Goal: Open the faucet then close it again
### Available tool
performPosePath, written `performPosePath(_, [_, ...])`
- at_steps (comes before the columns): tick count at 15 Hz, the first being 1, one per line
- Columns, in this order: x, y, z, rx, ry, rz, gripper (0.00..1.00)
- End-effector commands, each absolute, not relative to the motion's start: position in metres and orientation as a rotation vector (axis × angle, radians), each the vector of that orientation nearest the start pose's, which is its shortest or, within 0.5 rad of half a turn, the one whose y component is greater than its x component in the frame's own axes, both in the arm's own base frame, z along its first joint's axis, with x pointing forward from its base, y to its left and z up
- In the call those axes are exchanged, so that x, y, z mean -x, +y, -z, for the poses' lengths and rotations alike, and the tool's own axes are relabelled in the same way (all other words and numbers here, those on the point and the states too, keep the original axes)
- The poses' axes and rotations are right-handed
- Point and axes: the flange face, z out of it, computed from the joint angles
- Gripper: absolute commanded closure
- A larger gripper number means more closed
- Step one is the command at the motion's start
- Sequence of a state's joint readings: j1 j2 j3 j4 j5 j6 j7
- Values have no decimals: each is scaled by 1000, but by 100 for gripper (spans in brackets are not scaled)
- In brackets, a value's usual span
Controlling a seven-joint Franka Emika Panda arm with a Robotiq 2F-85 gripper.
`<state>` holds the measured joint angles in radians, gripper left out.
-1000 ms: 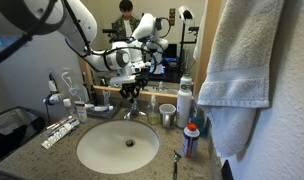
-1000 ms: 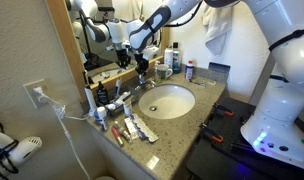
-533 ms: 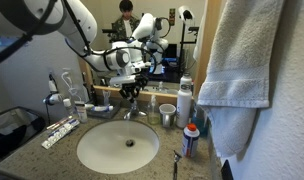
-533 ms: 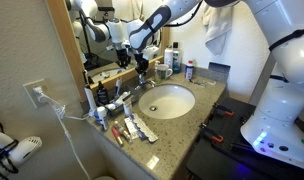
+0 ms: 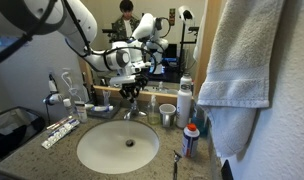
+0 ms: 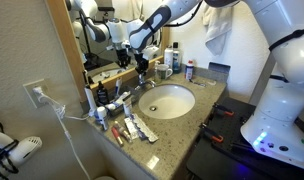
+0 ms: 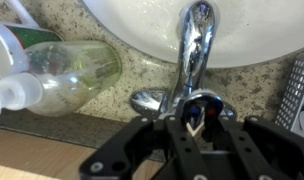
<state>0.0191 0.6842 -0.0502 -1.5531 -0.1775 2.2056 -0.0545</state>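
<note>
The faucet (image 5: 132, 109) is a small chrome tap behind the white basin (image 5: 92, 160); it also shows in an exterior view (image 6: 145, 87). In the wrist view its spout (image 7: 197, 40) reaches over the basin rim (image 7: 132, 20). My gripper (image 7: 196, 118) is right over the lever handle, whose top carries a blue and a red dot. The two black fingers (image 7: 172, 125) sit tight against the handle's sides. In both exterior views the gripper (image 5: 132, 90) (image 6: 142, 70) hangs down on the tap at the back of the counter.
A white mug (image 5: 168, 115), a white bottle (image 5: 184, 100) and a blue bottle (image 5: 198, 120) stand beside the basin. A towel (image 5: 242, 60) hangs close by. Tubes (image 5: 60, 130) and a grey tray (image 5: 54, 95) occupy the other side. A clear bottle (image 7: 62, 75) stands next to the tap.
</note>
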Motion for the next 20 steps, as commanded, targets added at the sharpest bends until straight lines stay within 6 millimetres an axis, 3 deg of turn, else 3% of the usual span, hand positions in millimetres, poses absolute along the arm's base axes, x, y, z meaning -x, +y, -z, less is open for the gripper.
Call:
performPosePath(1, [-693,-25,-309,3306,-176,-28,97])
performPosePath(20, [-671,-41,-258,3221,-60,-127,97])
